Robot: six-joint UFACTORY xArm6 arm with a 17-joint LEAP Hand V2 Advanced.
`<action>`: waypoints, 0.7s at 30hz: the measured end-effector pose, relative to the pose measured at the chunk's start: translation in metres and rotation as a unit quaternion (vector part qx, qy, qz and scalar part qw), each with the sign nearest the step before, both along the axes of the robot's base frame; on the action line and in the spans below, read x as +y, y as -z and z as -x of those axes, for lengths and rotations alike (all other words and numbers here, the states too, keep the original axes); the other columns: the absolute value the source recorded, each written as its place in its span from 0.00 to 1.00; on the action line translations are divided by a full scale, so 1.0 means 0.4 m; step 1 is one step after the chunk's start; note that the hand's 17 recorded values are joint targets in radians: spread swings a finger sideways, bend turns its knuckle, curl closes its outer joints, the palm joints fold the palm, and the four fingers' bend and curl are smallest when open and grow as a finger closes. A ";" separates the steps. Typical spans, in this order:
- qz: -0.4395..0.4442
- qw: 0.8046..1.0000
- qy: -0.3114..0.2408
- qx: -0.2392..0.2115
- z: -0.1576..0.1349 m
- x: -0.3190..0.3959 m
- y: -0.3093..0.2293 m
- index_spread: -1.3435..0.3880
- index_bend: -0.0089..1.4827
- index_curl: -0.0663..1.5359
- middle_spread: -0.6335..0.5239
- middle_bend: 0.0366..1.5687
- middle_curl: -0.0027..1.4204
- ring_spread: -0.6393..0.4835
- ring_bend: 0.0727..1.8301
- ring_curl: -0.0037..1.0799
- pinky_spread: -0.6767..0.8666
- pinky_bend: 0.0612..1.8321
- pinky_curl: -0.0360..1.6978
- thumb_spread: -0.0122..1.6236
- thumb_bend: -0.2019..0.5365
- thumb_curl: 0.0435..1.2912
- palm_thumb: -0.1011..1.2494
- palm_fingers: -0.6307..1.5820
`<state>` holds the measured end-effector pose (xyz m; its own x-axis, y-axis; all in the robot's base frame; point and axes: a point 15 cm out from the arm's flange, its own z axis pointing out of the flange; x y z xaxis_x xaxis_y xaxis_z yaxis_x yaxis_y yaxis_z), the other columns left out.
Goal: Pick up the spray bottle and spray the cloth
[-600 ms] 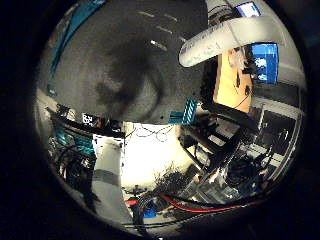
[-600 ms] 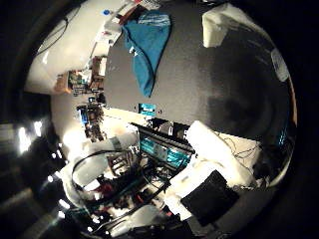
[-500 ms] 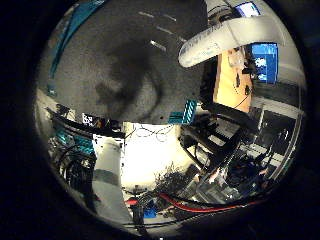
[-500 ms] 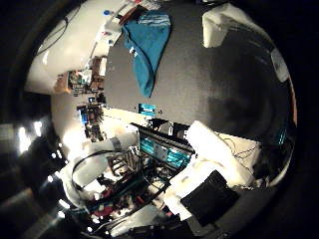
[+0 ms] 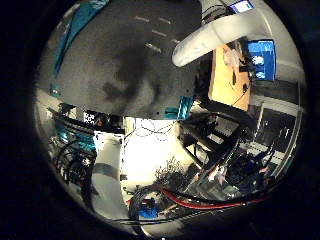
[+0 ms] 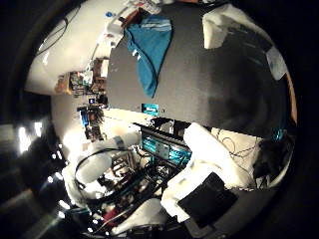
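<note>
Hand (image 6: 209, 184) above dark table (image 6: 209, 84), fingers look extended, holding nothing, though only partly visible. Teal cloth (image 6: 149, 47) lies crumpled near table's far edge, well apart from hand. Spray bottle not discernible.

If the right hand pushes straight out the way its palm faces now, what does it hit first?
Most likely the bare dark table top, under the hand's shadow. The teal cloth lies off to one side. No spray bottle is identifiable. Depth is unclear.
</note>
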<state>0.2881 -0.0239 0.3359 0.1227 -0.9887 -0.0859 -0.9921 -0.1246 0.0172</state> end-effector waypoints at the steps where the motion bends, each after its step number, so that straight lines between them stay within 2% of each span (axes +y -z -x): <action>1: 0.000 1.000 0.005 -0.004 0.000 -0.010 -0.007 0.60 0.39 0.30 0.59 0.15 0.25 0.74 0.05 0.10 0.69 0.07 0.18 0.77 0.25 0.23 0.62 0.36; 6: -0.006 0.999 0.033 -0.024 0.011 -0.061 -0.034 0.59 0.35 0.30 0.58 0.15 0.25 0.73 0.06 0.11 0.69 0.07 0.18 0.77 0.25 0.23 0.62 0.38; 13: -0.061 0.994 0.061 -0.071 0.019 -0.073 -0.077 0.59 0.25 0.28 0.57 0.15 0.25 0.71 0.06 0.14 0.69 0.08 0.18 0.77 0.25 0.24 0.61 0.40; 21: -0.069 0.990 0.087 -0.090 0.050 -0.130 -0.099 0.59 0.16 0.27 0.55 0.16 0.25 0.70 0.07 0.16 0.69 0.07 0.18 0.76 0.25 0.24 0.60 0.43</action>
